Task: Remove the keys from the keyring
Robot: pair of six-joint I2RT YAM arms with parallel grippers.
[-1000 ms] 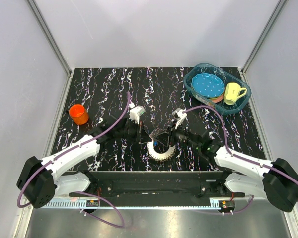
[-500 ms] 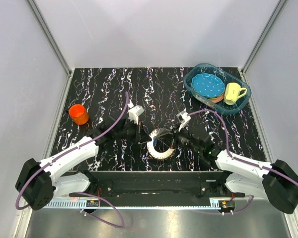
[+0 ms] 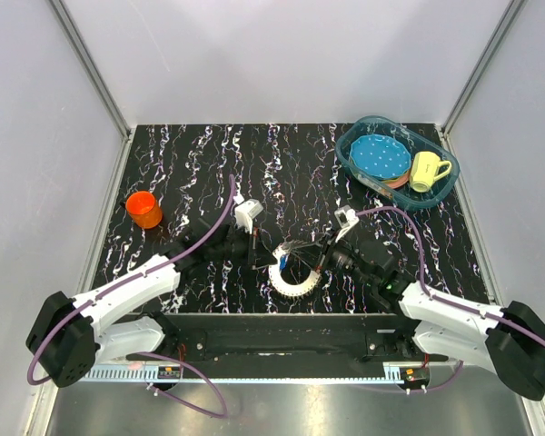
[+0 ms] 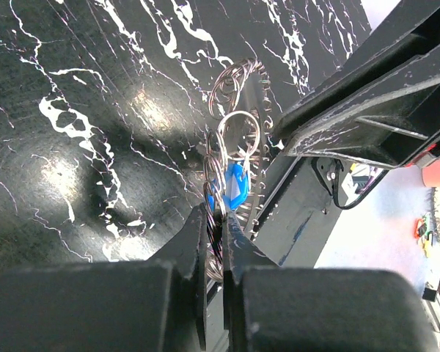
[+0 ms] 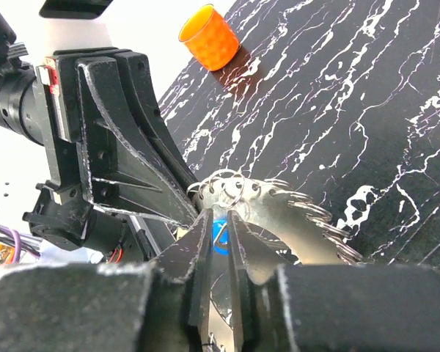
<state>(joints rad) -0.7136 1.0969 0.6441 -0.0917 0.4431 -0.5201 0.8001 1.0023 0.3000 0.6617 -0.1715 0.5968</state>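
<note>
Left hand tight on keyring

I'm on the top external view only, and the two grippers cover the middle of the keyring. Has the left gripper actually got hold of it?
Observer: Yes. In the left wrist view the left gripper is shut on the wire of the keyring, just below the blue piece.
Operator: And the right one?
Observer: The right wrist view shows the right gripper nearly closed, with the blue piece showing in the gap. I cannot tell whether it pinches anything.
Operator: How are the keys attached?
Observer: In the right wrist view the keys hang on small rings of their own, threaded along the keyring.
</note>
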